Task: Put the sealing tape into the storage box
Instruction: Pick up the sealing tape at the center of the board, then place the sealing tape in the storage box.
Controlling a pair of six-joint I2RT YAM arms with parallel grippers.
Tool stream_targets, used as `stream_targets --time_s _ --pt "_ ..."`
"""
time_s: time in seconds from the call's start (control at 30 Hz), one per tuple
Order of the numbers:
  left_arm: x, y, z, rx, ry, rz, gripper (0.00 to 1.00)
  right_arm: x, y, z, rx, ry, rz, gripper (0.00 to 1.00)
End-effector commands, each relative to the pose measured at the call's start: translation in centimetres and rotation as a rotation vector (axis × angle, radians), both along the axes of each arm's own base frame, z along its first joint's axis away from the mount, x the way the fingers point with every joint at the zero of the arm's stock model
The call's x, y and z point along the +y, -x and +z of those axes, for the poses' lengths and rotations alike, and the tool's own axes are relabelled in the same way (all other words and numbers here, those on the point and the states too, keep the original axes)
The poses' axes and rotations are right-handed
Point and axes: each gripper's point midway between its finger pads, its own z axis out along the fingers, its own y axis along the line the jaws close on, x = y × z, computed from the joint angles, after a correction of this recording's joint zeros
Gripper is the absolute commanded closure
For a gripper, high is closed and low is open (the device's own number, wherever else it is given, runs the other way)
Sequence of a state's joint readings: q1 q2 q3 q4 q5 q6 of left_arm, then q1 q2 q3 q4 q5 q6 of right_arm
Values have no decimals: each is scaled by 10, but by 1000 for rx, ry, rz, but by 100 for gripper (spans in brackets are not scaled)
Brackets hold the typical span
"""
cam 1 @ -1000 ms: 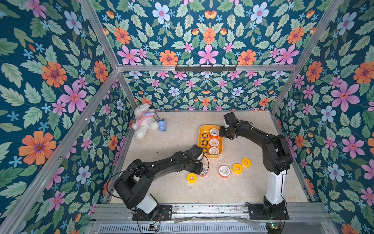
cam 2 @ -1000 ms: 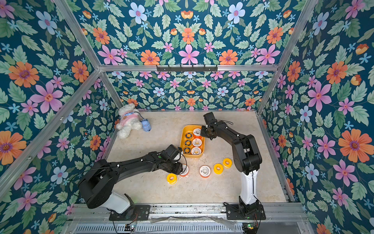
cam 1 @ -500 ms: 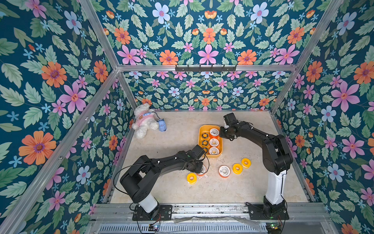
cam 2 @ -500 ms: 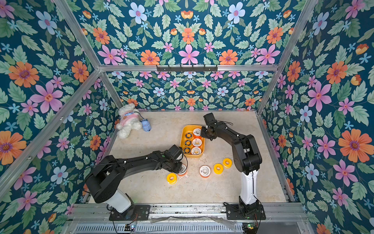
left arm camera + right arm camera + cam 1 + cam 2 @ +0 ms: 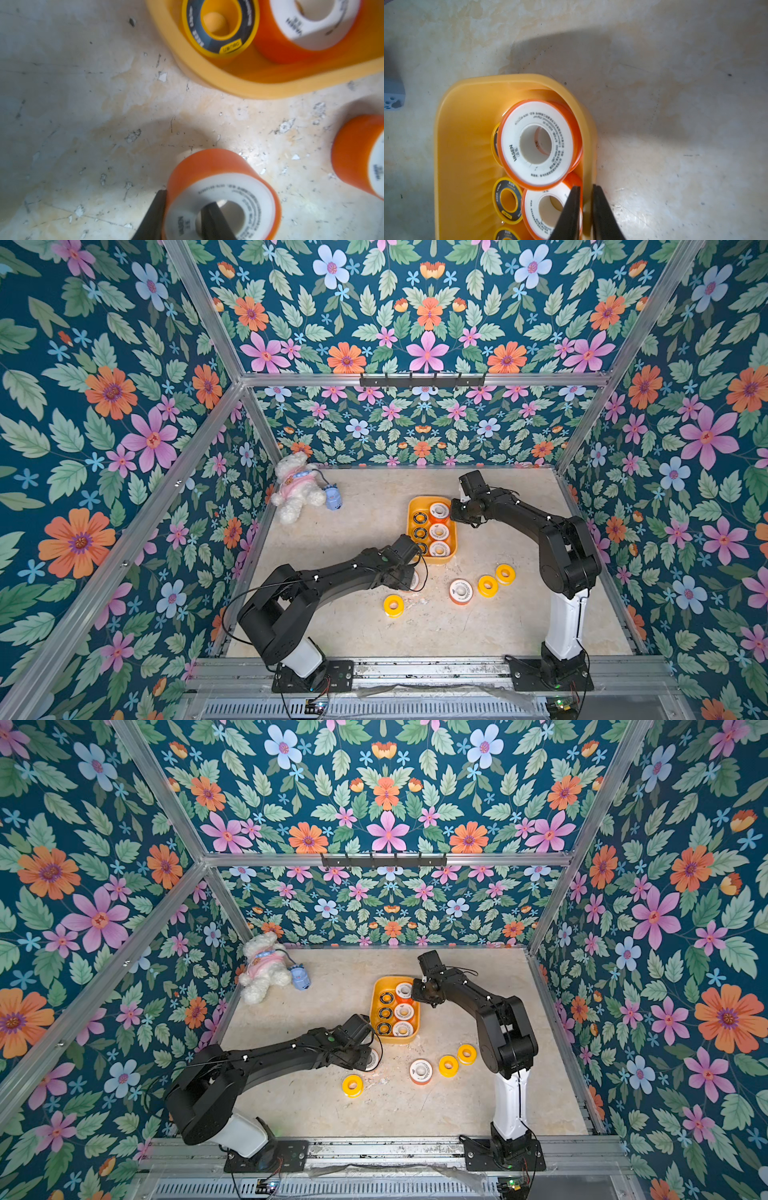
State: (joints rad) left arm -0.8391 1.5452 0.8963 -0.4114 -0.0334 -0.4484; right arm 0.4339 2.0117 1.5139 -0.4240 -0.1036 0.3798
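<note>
Well, the left pincer (image 5: pixel 187 197) has nipped the wall of a white and orange tape spool (image 5: pixel 218 172) lifted just off the desk (image 5: pixel 83 104), one finger in its hole, just beside the yellow storage box (image 5: pixel 228 83). The right pincer (image 5: pixel 586 187) is nearly closed on the box's side wall. Inside, one white-faced spool (image 5: pixel 537 176) says VASEN. The print on the black and yellow spools (image 5: pixel 497 192) is too small to read.

Both top views are bright, even and sharp. The left wrist view is soft, its shallow yellow plastic tub (image 5: pixel 207 71) blurred. A broad grey shadow crosses the pale mottled counter (image 5: pixel 675 93) in the right wrist view.
</note>
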Motion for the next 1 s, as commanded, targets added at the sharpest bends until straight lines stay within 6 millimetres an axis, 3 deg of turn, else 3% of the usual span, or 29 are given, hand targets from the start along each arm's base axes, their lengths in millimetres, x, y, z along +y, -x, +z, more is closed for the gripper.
stream_targets --time_s 0.0,0.23,0.5,0.73,0.97 --pt "-1 -1 15 -16 8 -13 70 2 -2 9 -25 -9 9 82" --pt "-16 -8 51 -43 59 -48 69 2 1 16 -38 -19 10 80" --pt "-47 -58 92 -151 102 0 68 4 0 7 -20 -18 14 88" --pt "-58 -105 77 -138 92 83 68 5 -1 7 -20 -22 19 89" --pt "-72 -128 64 -115 140 95 68 7 -1 8 -23 -32 24 88"
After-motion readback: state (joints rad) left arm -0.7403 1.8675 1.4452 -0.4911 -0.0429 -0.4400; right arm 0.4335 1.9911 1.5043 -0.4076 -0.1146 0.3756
